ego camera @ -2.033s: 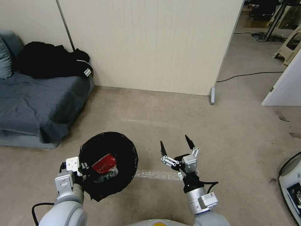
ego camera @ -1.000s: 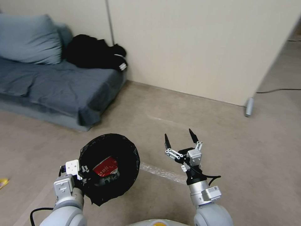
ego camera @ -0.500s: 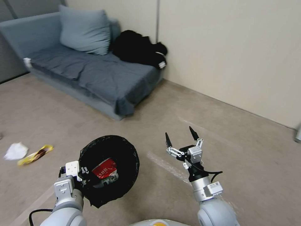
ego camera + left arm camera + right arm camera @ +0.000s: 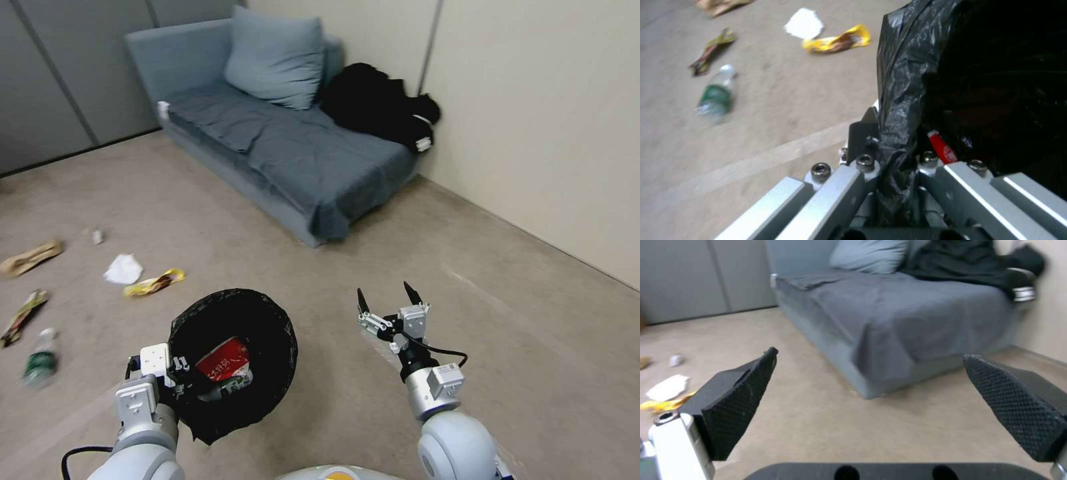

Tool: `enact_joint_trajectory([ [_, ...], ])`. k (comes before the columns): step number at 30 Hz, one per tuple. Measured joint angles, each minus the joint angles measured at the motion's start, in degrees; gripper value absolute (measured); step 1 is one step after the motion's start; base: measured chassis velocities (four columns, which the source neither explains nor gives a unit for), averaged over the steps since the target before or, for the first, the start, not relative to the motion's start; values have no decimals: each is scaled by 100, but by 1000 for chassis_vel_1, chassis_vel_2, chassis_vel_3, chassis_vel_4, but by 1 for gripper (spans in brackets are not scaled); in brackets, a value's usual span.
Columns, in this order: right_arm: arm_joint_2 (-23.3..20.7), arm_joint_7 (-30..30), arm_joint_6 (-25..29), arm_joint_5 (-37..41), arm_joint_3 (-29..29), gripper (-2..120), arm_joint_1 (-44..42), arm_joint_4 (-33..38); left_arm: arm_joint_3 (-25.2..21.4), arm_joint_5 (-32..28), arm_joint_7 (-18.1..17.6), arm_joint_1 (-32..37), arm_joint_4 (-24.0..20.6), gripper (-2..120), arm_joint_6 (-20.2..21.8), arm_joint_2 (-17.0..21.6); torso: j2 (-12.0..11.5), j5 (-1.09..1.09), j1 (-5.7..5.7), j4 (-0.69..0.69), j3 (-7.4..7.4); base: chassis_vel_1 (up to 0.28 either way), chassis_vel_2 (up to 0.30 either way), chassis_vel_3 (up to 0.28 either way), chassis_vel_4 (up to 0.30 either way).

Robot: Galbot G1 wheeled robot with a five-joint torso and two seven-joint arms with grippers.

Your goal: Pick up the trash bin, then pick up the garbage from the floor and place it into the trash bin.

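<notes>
Both arms are showing rounded silver-grey shells. The right gripper [image 4: 385, 298] is wearing pointed black fingertips [image 4: 735, 406] with a cross-hatched texture on silver linkages, a thin black cable looping behind it. The left gripper [image 4: 175, 370] is showing brushed-aluminium bars, hex-socket screws and a white block.

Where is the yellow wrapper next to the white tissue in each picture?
Head view: yellow wrapper on the floor, left of the bin.
Left wrist view: near the top edge.
Right wrist view: at the left edge.
Shared landmark: the white tissue beside it.
</notes>
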Motion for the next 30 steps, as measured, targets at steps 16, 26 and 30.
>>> enact_joint_trajectory([
  [16, -102, -167, -72, 3, 119, 100, 1, 66, -12, -12, 16, -51, 46, 0, -9, 1, 0, -1, 0, 0, 0, 133, 129, 126, 133],
  [26, -121, -263, -25, -15, 134, 100, 10, 54, -20, -22, 28, -73, 84, 0, -24, 13, 0, 0, 0, 0, 0, 119, 130, 128, 119],
  [30, -121, -269, -14, -17, 140, 100, 2, 55, -18, -22, 28, -75, 96, 0, -28, 14, 0, 0, 0, 0, 0, 125, 116, 131, 119],
])
